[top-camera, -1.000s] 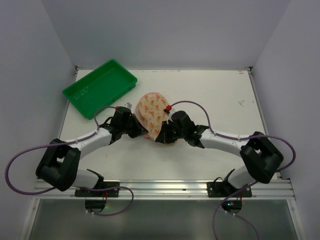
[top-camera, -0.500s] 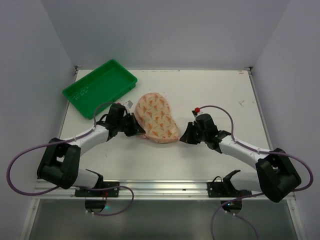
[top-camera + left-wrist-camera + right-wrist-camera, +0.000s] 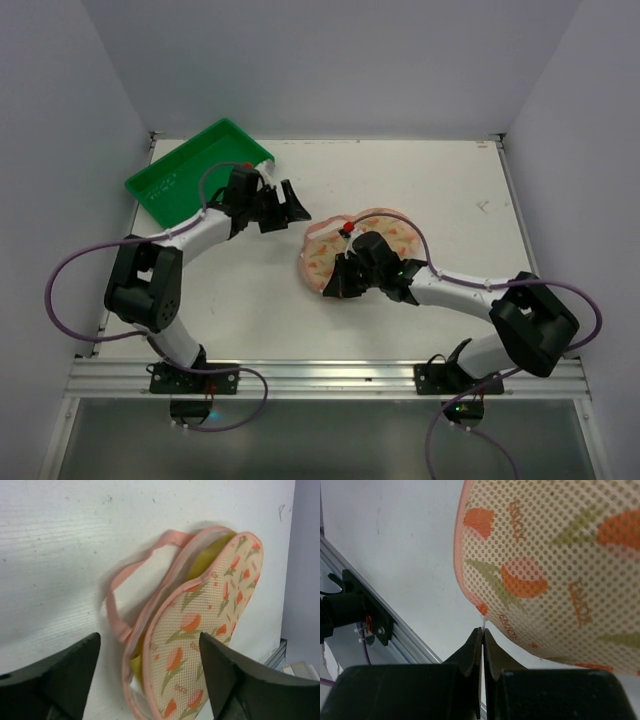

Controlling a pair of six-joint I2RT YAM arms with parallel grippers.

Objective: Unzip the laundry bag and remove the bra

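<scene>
Jaws of the right gripper (image 3: 482, 630) are pressed shut, tips at the pink trim of the bag (image 3: 560, 555). A thin pale sliver lies between the tips, and whether it is pinched cannot be told. Jaws of the left gripper (image 3: 298, 204) are spread wide and empty, clear of the bag on its far-left side; its fingers (image 3: 60, 675) frame the bag in the wrist view. The bag lies near the middle of the table (image 3: 460, 190), with the right gripper at its near-left edge. One side of the bag gapes, showing yellow material (image 3: 207, 555) inside. The pink loop (image 3: 127, 577) lies flat on the table beside it. The tray (image 3: 190, 172) sits at the far-left corner, near the left arm and well apart from the bag.
</scene>
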